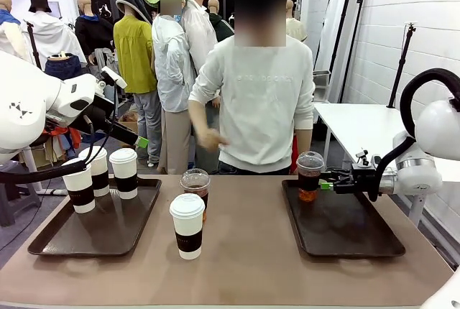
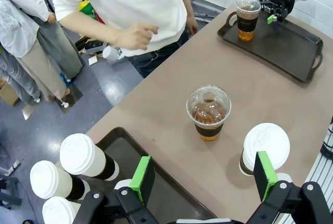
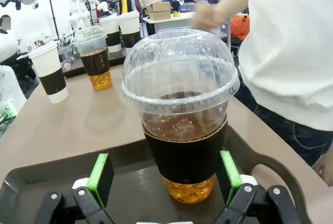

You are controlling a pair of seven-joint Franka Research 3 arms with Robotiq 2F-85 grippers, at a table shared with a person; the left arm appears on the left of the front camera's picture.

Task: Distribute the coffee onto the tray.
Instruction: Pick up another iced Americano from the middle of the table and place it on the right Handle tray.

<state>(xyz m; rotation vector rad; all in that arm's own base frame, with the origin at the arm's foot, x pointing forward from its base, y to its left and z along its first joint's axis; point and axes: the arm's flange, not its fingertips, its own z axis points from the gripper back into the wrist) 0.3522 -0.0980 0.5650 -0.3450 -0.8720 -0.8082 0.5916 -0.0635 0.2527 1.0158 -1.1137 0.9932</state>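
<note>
Dome-lidded cup is standing on the tray between the right gripper's parted jaws, not clamped.
Left gripper is hovering with jaws wide and empty, a second iced cup and a paper cup sitting on the tabletop just beyond them.

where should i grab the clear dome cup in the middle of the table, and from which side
Probably by the dark sleeve around the clear dome cup, coming in level below the bulging lid. It stands upright; a white paper cup crowds its near side, so come from the side facing the right tray.
</note>
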